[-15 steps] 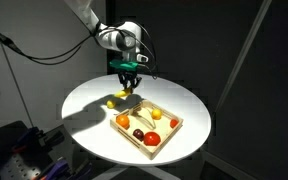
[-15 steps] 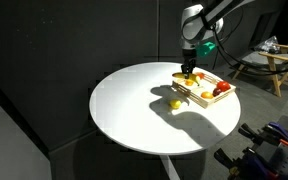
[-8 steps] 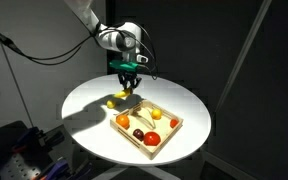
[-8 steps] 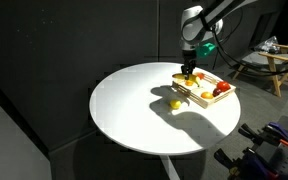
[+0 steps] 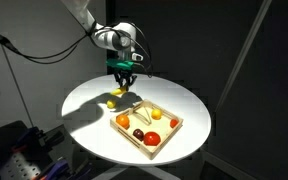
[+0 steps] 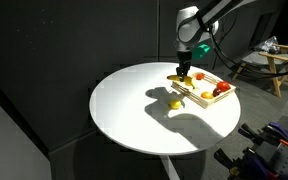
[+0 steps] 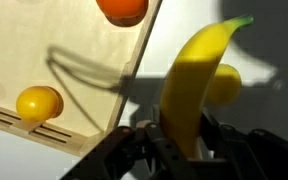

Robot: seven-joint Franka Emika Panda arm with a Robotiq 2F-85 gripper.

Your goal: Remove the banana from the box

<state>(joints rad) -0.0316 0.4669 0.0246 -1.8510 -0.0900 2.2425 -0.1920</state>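
The yellow curved banana (image 7: 192, 85) is clamped near its middle between my gripper's fingers (image 7: 180, 148). In both exterior views my gripper (image 5: 124, 80) (image 6: 182, 68) hangs over the white table just past the edge of the pale wooden box (image 5: 130, 134) (image 6: 208, 102), with the banana (image 5: 123, 91) (image 6: 177, 76) hanging below it, clear of the tray. In the wrist view the box (image 7: 74, 70) lies to the left of the banana.
A round yellow-olive fruit (image 5: 114, 102) (image 6: 174, 103) lies on the round white table (image 5: 89, 125) beside the box, right below the banana (image 7: 227, 85). The box holds an orange fruit (image 7: 122, 8), a yellow round fruit (image 7: 39, 102) and other fruits.
My gripper has moved a little away from the box with the banana in it, now over the bare table near the loose yellow fruit.
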